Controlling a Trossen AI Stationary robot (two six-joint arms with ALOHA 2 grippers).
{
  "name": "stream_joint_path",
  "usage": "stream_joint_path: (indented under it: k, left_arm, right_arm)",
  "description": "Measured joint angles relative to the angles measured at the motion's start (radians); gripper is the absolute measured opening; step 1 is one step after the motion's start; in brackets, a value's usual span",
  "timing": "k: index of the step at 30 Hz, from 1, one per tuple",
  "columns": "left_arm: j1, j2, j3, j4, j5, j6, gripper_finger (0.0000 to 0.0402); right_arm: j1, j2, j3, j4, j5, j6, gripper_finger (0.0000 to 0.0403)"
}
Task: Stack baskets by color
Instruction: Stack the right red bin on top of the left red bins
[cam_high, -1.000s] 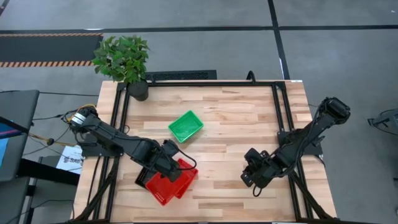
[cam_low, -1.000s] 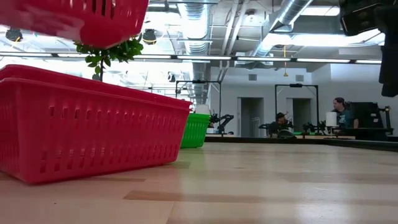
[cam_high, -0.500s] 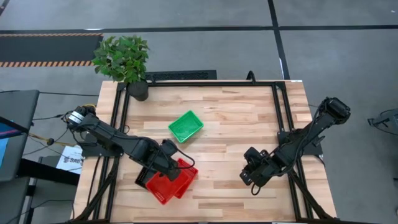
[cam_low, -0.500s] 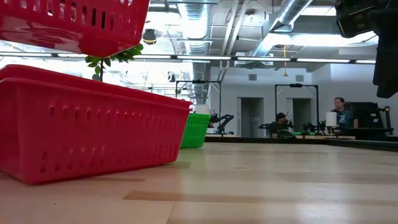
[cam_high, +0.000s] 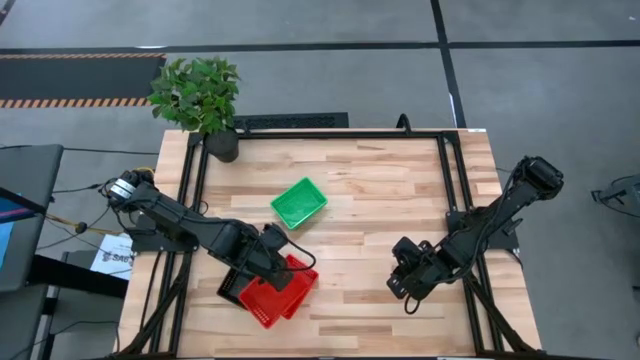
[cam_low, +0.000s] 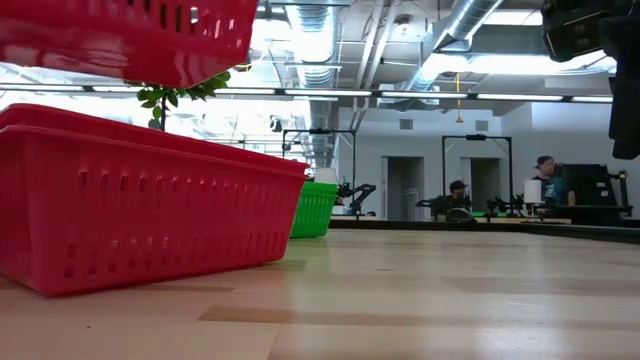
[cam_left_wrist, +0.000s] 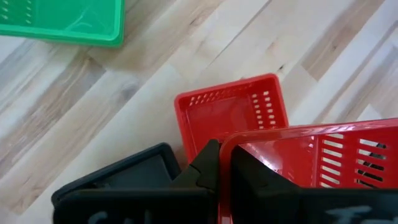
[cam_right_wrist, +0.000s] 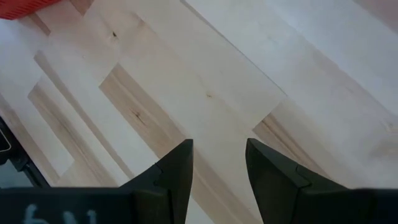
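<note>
Left gripper (cam_left_wrist: 219, 168) is clamped on the rim of a red basket (cam_left_wrist: 323, 155), a shallow rectangular plastic tray with slotted mesh walls, held lifted above a second red basket (cam_high: 268, 300) resting on the pale, plank-grained wooden table (cam_high: 370, 200) near its front edge. Right gripper (cam_right_wrist: 219, 163) hangs over bare wood at front right, fingers parted, holding nothing. Farther back, a green basket (cam_high: 299, 202) sits mid-table, beyond it a potted plant (cam_high: 200, 95) at the far left corner; no legible writing.
</note>
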Motion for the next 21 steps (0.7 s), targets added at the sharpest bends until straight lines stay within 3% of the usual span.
stream_joint_path:
  k: [9,21]
  left_arm:
    - [0.0,0.0,-0.002,0.007,-0.016,0.006,0.0]
    - [0.001,0.001,-0.137,0.122,0.062,-0.009,0.0]
  right_arm:
    - [-0.013,0.0,0.0,-0.001,0.0,-0.006,0.017]
    - [-0.012,0.0,0.0,0.0,0.001,-0.006,0.017]
